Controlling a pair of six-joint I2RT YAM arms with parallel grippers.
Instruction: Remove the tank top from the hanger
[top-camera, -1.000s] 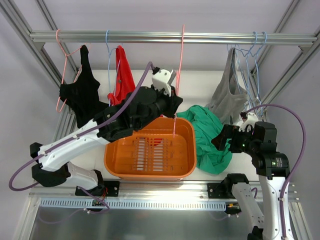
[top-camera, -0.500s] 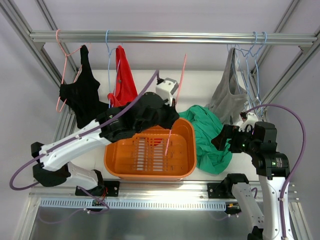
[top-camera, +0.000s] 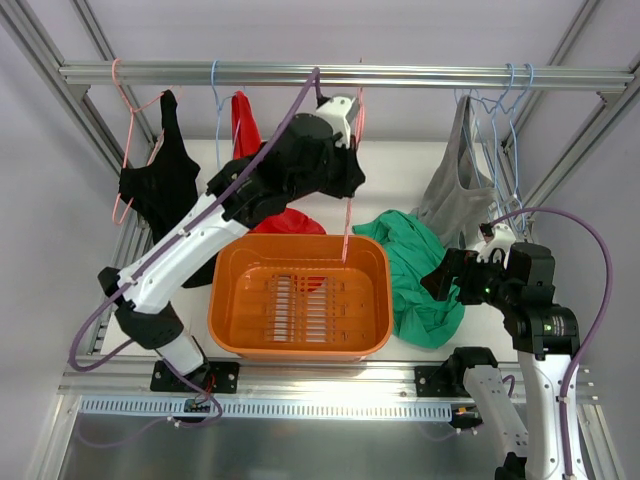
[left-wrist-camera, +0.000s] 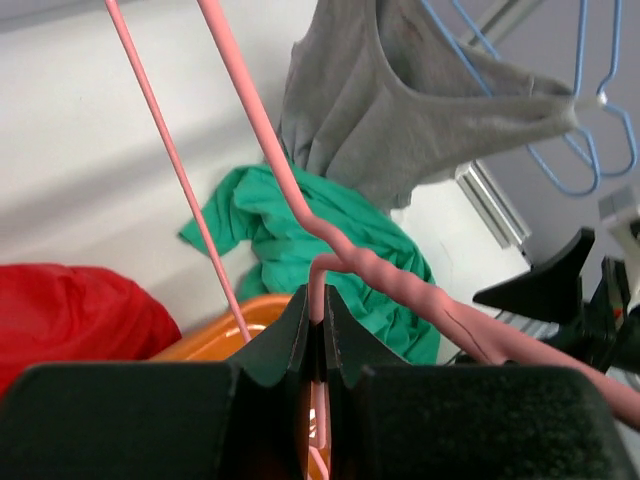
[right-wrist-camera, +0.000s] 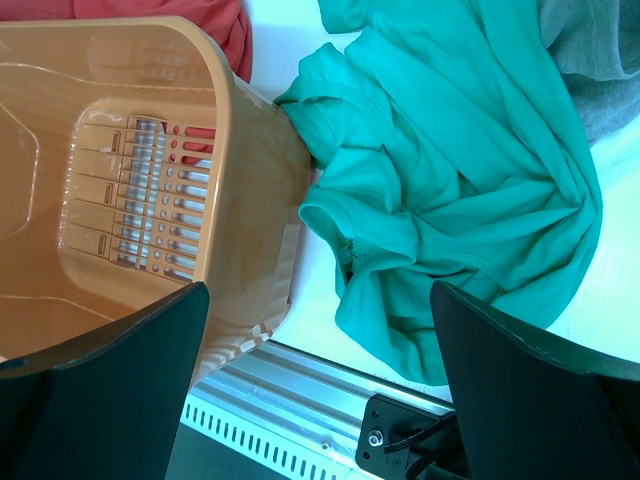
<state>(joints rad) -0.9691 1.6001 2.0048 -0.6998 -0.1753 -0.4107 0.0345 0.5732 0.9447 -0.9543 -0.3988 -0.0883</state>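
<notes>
The teal-green tank top (top-camera: 418, 275) lies crumpled on the white table right of the orange basket; it also shows in the right wrist view (right-wrist-camera: 460, 190) and the left wrist view (left-wrist-camera: 330, 235). The salmon-pink wire hanger (top-camera: 350, 170) is bare and held up near the rail; its wire (left-wrist-camera: 300, 200) runs between the fingers. My left gripper (left-wrist-camera: 318, 310) is shut on the hanger, raised high by the rail (top-camera: 345, 130). My right gripper (right-wrist-camera: 320, 380) is open and empty, well above the tank top's right side.
An orange basket (top-camera: 235, 330) sits mid-table. A red top (top-camera: 245, 130) on a light-blue hanger and a black top (top-camera: 160, 190) on a pink hanger hang at left. A grey top (top-camera: 460, 180) and blue hangers (top-camera: 510, 110) hang at right. The metal rail (top-camera: 450, 75) spans the top.
My left arm has moved the bare pink hanger a little toward the rail. The red top has partly dropped behind the basket. My right arm has not moved.
</notes>
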